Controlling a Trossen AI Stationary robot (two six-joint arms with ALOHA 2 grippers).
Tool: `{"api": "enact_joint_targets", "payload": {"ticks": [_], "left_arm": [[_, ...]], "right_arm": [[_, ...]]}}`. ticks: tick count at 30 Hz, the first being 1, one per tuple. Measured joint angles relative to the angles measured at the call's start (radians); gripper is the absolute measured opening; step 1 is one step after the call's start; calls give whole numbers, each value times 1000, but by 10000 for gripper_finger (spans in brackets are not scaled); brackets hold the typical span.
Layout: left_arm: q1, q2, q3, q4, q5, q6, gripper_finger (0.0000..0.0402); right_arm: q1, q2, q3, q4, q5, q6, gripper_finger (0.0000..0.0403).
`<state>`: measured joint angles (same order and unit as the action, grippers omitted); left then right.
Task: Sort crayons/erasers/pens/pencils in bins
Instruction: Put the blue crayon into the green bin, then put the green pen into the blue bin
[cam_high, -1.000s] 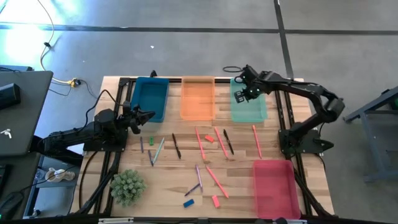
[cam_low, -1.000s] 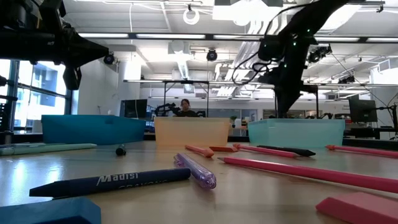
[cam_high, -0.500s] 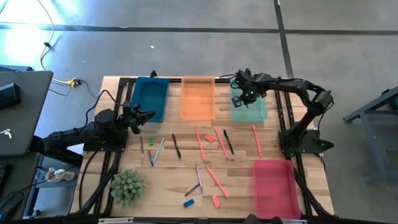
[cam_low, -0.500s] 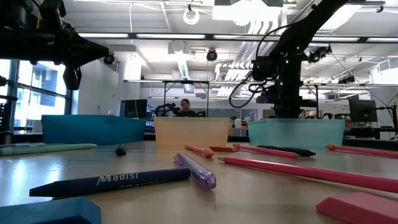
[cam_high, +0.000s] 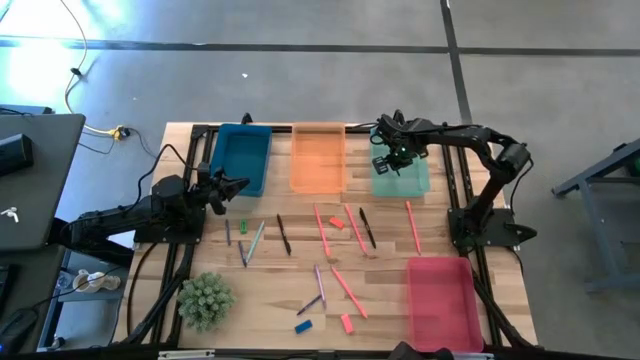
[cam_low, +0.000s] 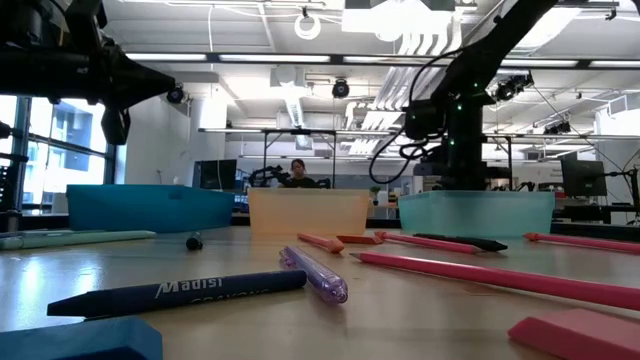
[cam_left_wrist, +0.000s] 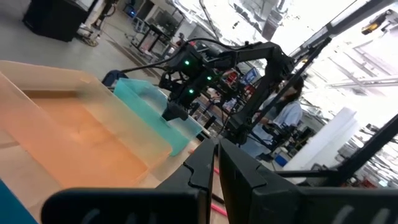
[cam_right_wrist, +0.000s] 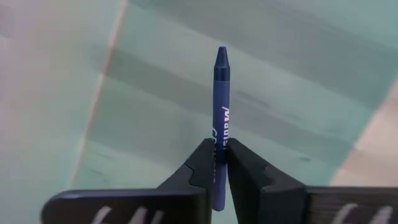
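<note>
the right arm (cam_high: 470, 135) reaches from its base at the counter's right edge across to the far side, elbow bent, forearm running leftward so that the right end effector (cam_high: 390, 160) hangs over the teal-green bin (cam_high: 412, 178). in the low view it drops down into that bin from above. its fingers (cam_right_wrist: 202, 165) pinch a dark blue crayon (cam_right_wrist: 219, 106) between them, tips touching the stick on both sides, the crayon pointing out past them over the teal floor of the bin. the left arm (cam_high: 120, 215) is folded back at the counter's left edge, held well above the table, the left end effector (cam_high: 232, 187) pointing toward the middle, fingers pressed together and holding nothing.

the wooden counter (cam_high: 380, 290) carries four bins: the blue bin (cam_high: 240, 158), the orange bin (cam_high: 318, 155) and the teal-green one in a row along the far edge, and the pink-red bin (cam_high: 440, 300) apart at the near right corner. long thin sticks lie scattered between them, several pink ones (cam_high: 348, 290) and a purple pen (cam_low: 315, 273) among them. another dark blue crayon (cam_low: 180, 291) lies near the low camera. the erasers are small blocks: a green eraser (cam_high: 243, 227) near the left end effector, a blue eraser (cam_high: 303, 326) and a pink-red eraser (cam_high: 346, 323) close together at the near edge.
</note>
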<state>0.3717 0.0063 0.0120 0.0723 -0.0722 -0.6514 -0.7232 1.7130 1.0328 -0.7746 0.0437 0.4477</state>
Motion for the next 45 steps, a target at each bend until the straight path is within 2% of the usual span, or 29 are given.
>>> {"api": "enact_joint_targets", "payload": {"ticks": [8, 14, 20, 23, 27, 31, 36, 45], "left_arm": [[0, 0, 0, 0, -15, 0, 21], [0, 0, 0, 0, -16, 15, 64], [0, 0, 0, 1, -22, -12, 116], [0, 0, 0, 29, -28, -67, 123], [0, 0, 18, 115, -29, -63, 119], [0, 0, 90, 120, -42, -3, 112], [0, 43, 209, 97, -49, 87, 106], [0, 297, 498, -76, -68, 132, 105]], "right_arm": [[-3, 0, 0, -2, 0, 0, 86], [-3, -34, 0, -5, 0, -1, 96], [-1, -166, 0, -10, 0, 5, 96], [-1, -253, 0, -13, 0, 23, 96], [-1, -368, 0, -12, 5, 45, 96], [-1, -465, 0, -11, 46, 49, 96], [-1, -527, 0, -11, 66, 46, 96], [-1, -535, 0, -13, 67, 42, 96]]}}
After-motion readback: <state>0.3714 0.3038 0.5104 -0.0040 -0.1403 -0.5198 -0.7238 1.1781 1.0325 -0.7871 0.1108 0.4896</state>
